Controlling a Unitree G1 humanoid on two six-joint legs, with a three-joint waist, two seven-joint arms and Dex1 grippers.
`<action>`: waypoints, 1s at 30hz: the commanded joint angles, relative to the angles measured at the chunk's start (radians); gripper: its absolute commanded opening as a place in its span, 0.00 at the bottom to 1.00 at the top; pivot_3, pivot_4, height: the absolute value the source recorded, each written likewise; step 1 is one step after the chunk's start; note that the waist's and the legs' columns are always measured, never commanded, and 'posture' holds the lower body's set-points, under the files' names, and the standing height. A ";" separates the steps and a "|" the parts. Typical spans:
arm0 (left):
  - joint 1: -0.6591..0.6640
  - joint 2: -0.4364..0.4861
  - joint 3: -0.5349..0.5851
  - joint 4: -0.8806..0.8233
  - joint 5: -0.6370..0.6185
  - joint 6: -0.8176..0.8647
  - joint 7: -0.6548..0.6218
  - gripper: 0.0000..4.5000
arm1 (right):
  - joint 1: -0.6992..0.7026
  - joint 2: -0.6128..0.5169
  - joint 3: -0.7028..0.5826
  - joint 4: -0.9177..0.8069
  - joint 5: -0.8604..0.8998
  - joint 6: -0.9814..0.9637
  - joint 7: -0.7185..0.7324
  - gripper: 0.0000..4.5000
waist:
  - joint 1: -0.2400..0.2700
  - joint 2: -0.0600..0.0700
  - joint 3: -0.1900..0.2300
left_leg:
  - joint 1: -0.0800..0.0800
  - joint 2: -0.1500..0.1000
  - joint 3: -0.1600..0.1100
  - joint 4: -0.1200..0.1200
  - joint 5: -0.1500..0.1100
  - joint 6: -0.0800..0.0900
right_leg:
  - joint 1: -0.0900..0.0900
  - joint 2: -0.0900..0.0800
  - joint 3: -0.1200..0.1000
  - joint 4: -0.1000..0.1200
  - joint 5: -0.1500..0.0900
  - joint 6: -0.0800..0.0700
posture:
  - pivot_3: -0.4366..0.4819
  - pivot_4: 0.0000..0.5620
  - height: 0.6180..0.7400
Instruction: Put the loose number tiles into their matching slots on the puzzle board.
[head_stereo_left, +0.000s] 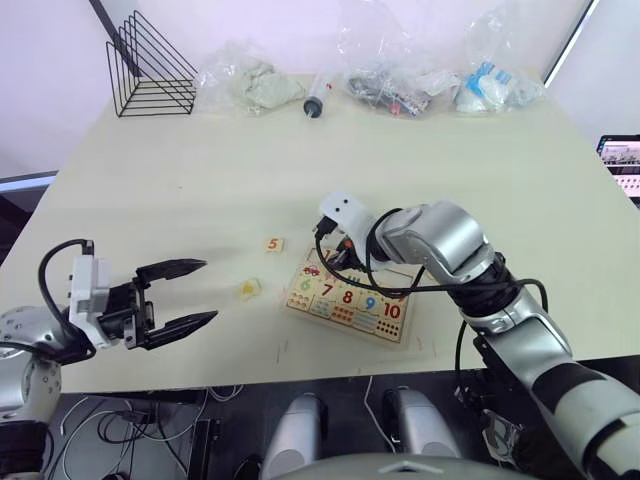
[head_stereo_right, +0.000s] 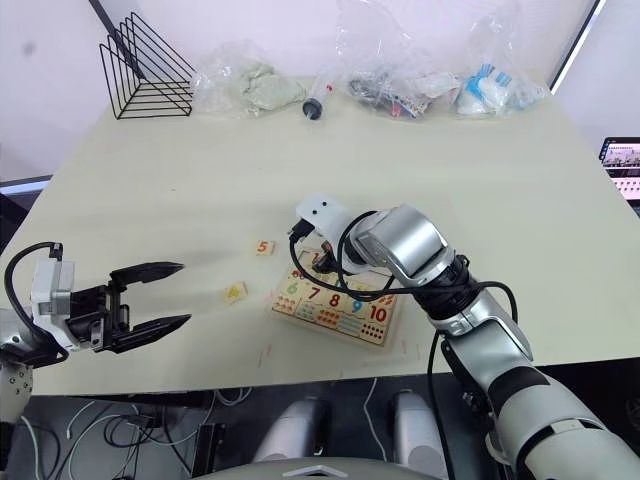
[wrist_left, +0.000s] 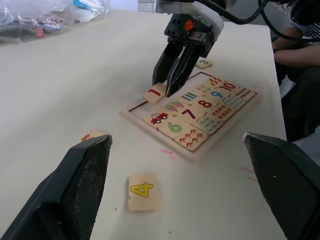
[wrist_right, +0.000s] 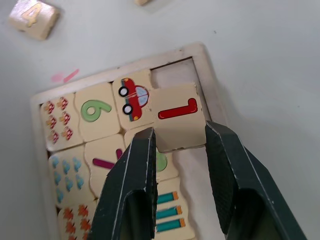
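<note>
The puzzle board (wrist_right: 116, 70) lies near the table's front edge, right of centre, with its lower rows of numbers 6 to 10 filled. My right gripper (wrist_right: 180, 131) is shut on the red number 1 tile (wrist_right: 175, 117), held tilted over the board's corner beside the car picture and just short of an empty slot (wrist_right: 172, 75). Loose tiles lie on the table: the 5 (head_stereo_left: 273, 244) and the 4 (head_stereo_left: 249, 288) left of the board, the 3 (wrist_left: 203, 63) beyond it. My left gripper (head_stereo_left: 190, 292) hovers open and empty at the front left, apart from the tiles.
A black wire rack (head_stereo_left: 150, 70) stands at the back left. Several clear plastic bags (head_stereo_left: 250, 85) and a syringe-like item (head_stereo_left: 318, 97) line the back edge. A person's arm (wrist_left: 300, 45) rests beyond the table's right side.
</note>
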 joint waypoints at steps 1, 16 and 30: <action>0.004 -0.010 0.048 -0.033 0.001 0.006 0.006 1.00 | -0.037 0.030 0.010 0.023 -0.013 -0.043 -0.013 0.19 | 0.000 0.000 0.000 | 0.000 0.000 0.000 0.000 0.000 0.000 | 0.000 0.000 0.000 0.000 0.000 0.000 | 0.48 0.27 1.00; 0.021 -0.048 0.071 -0.049 0.022 0.010 0.011 1.00 | -0.090 0.042 0.058 0.126 -0.025 -0.114 0.023 0.19 | -0.001 0.001 0.001 | 0.000 0.000 0.000 0.000 0.000 0.000 | 0.000 0.000 0.000 0.000 0.000 0.000 | 0.48 0.27 1.00; 0.029 -0.060 0.081 -0.046 0.027 0.003 0.005 1.00 | -0.111 0.026 0.092 0.167 -0.059 -0.139 0.046 0.19 | -0.001 0.002 0.001 | 0.000 0.000 0.000 -0.001 0.000 0.000 | -0.001 0.000 0.000 0.000 0.000 0.000 | 0.48 0.27 1.00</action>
